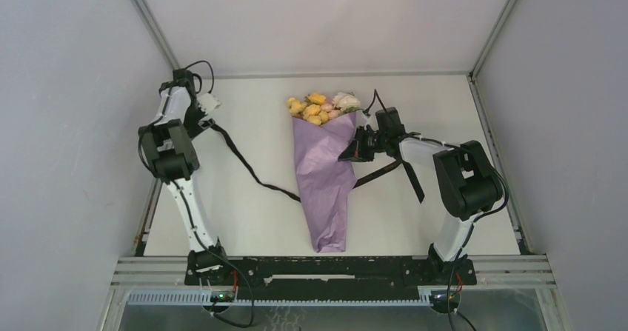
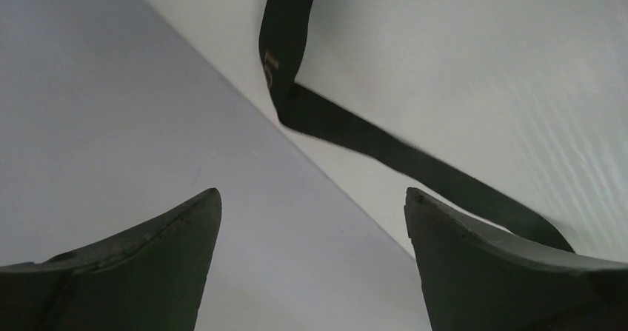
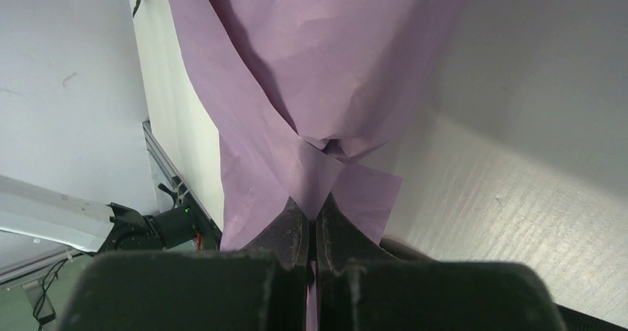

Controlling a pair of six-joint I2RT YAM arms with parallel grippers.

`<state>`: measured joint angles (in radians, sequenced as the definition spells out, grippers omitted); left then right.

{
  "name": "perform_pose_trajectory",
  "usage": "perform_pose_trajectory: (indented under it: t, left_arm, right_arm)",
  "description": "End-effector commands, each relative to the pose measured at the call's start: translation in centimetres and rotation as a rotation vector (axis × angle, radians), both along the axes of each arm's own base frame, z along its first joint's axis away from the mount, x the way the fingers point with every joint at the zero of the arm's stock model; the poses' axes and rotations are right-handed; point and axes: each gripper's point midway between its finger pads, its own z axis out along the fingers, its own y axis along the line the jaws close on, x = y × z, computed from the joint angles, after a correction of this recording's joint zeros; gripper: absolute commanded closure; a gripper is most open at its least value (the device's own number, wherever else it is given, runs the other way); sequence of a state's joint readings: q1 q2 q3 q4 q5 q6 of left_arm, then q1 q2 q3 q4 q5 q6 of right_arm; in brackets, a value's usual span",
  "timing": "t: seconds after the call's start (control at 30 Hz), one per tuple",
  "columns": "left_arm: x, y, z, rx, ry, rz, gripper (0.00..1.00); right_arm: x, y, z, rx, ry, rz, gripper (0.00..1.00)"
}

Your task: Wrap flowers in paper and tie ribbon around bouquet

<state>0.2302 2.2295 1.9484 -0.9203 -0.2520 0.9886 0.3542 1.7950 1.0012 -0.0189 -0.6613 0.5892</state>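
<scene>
The bouquet (image 1: pixel 323 175) lies along the middle of the bench (image 1: pixel 244 227), directly ahead of the right hand (image 3: pixel 311 221). Its narrow tip points back toward the arm bases and the flowers (image 1: pixel 320 107) show at the far, wide end. The paper (image 3: pixel 318 64) is folded round the stems lilac face outward, and the right hand's fingers are pressed together on a loose flap at the cone's side — we judge this pinch keeps the wrap from springing apart while the tie is made. The ribbon (image 1: pixel 248 164) passes beneath the cone near its middle. One length trails across the bench toward the left hand (image 2: pixel 311 198), and the other shows just below the right hand. The left hand sits well apart from the bouquet, fingers spread wide with nothing between them, and the ribbon runs kinked just beyond its fingertips, ungripped. To us the wrapping looks done and the tying not yet begun. As for obstacles, the right arm reaches over the ribbon's end on its side, and the enclosure wall (image 1: pixel 67 124) stands close beside the left hand — little room there to swing.
</scene>
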Motion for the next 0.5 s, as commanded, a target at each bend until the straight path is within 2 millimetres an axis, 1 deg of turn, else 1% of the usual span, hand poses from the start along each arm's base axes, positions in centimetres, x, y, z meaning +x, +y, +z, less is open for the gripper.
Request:
perform_pose_trajectory:
  t: [0.0,0.07,0.1,0.13,0.2,0.23,0.3,0.37,0.47]
  left_arm:
    - [3.4,2.5,4.4,0.151,-0.032,-0.091,0.02]
    - [4.3,3.1,3.0,0.161,-0.015,-0.096,0.04]
    - [4.6,3.3,2.1,0.162,0.001,-0.102,0.07]
    - [4.8,3.4,1.2,0.162,0.013,-0.108,0.12]
    - [5.5,3.7,-0.2,0.175,0.011,-0.117,0.35]
    - [5.8,3.8,-0.8,0.182,0.008,-0.119,0.44]
    - [6.0,3.8,-1.8,0.179,0.014,-0.128,0.52]
    - [5.8,3.3,-2.3,0.153,0.019,-0.137,0.54]
    - [4.9,2.4,-2.5,0.12,0.039,-0.159,0.53]
  right_arm:
    - [0.6,-0.7,0.9,-0.014,-0.045,-0.006,1.0]
    - [0.6,-1.0,0.9,-0.032,-0.037,-0.009,1.0]
    - [0.7,-1.1,0.9,-0.041,-0.039,-0.011,1.0]
    - [0.7,-1.3,0.9,-0.05,-0.039,-0.015,1.0]
    - [0.7,-1.7,0.9,-0.066,-0.041,-0.023,1.0]
    - [0.7,-1.9,1.0,-0.074,-0.043,-0.029,1.0]
    - [0.7,-2.2,0.9,-0.085,-0.043,-0.035,1.0]
    - [0.8,-2.6,0.9,-0.092,-0.042,-0.044,1.0]
    - [1.0,-2.9,0.9,-0.095,-0.037,-0.055,1.0]
